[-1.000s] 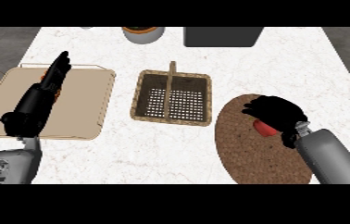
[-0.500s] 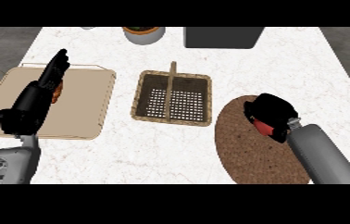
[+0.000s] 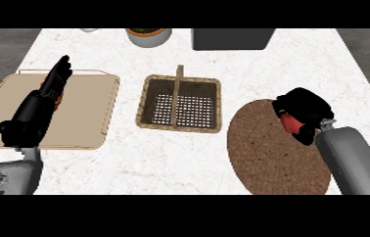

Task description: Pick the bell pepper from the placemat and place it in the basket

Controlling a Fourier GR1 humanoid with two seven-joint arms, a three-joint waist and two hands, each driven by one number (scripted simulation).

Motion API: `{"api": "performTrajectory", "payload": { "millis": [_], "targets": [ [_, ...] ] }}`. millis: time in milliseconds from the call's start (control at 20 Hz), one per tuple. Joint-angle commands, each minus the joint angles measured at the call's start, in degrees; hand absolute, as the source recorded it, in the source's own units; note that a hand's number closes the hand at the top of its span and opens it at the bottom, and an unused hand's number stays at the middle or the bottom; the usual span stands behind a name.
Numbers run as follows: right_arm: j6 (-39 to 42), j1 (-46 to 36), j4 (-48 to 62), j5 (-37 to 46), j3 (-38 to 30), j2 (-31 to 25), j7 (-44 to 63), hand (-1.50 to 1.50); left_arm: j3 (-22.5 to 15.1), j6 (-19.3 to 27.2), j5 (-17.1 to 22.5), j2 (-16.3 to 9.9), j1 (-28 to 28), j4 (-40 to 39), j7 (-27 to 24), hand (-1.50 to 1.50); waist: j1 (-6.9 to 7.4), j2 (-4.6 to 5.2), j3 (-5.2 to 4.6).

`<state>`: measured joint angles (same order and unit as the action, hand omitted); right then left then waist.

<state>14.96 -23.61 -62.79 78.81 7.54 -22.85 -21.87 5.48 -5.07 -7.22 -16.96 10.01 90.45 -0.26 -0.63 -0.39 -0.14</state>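
The red bell pepper (image 3: 291, 123) sits over the far right part of the round woven placemat (image 3: 267, 157), with the right hand (image 3: 307, 108) curled around it — the grasp step. Next it must be lifted and carried left over the wicker basket (image 3: 180, 104). The left hand (image 3: 43, 101) rests with straight fingers above the tan board (image 3: 83, 108).

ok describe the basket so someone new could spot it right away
Middle of the white counter, between the tan board and the round brown placemat. The basket is square, woven brown, with a perforated white floor and a handle across it, the only wicker container there.
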Motion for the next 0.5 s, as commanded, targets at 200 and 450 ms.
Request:
{"api": "performTrajectory", "payload": {
  "millis": [200,450],
  "targets": [
    [3.7,-1.8,-6.3,-9.3,-19.4,-1.5,15.9,1.50,0.6,-0.1,-0.2,-0.5,0.0,0.6,0.5,0.00,-0.93,-0.15,0.09],
    [3.4,-8.6,-14.7,-21.1,-29.5,1.6,16.2,1.50,1.4,-1.0,0.3,-1.4,0.3,-1.2,0.4,0.00,-1.32,-0.29,0.10]
  ]
}}
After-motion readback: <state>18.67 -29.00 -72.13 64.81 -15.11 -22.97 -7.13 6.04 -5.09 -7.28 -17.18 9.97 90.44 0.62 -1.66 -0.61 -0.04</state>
